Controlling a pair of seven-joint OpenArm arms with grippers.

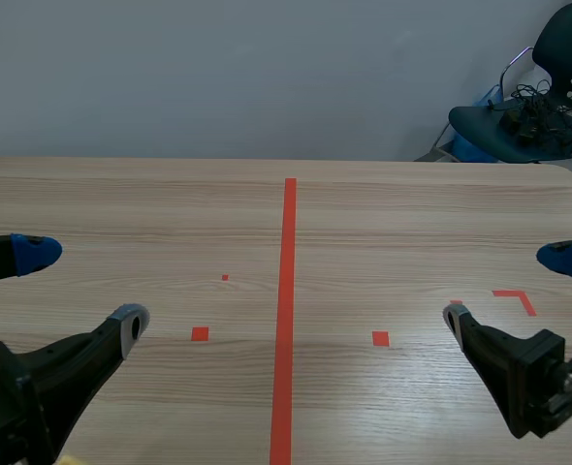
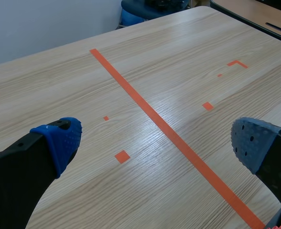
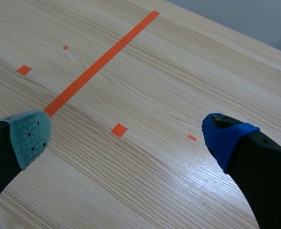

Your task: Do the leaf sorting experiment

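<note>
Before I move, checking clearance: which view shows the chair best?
The scene view: the chair stands past the table's far right corner, seat and backrest visible. The left wrist view catches only a sliver; the right wrist view shows none.

Left fingers (image 2: 16, 176): thick matte black, tapering to rounded tips
Left pads (image 2: 62, 138): one bright blue, the other a duller grey-blue, both soft and pitted with small dots
Right fingers (image 3: 269, 176): the same heavy black build
Right pads (image 3: 31, 136): one pale teal with dark dots, the other bright blue
Right wrist (image 1: 533, 383): blocky black housing, pale metal bits beside it
</note>
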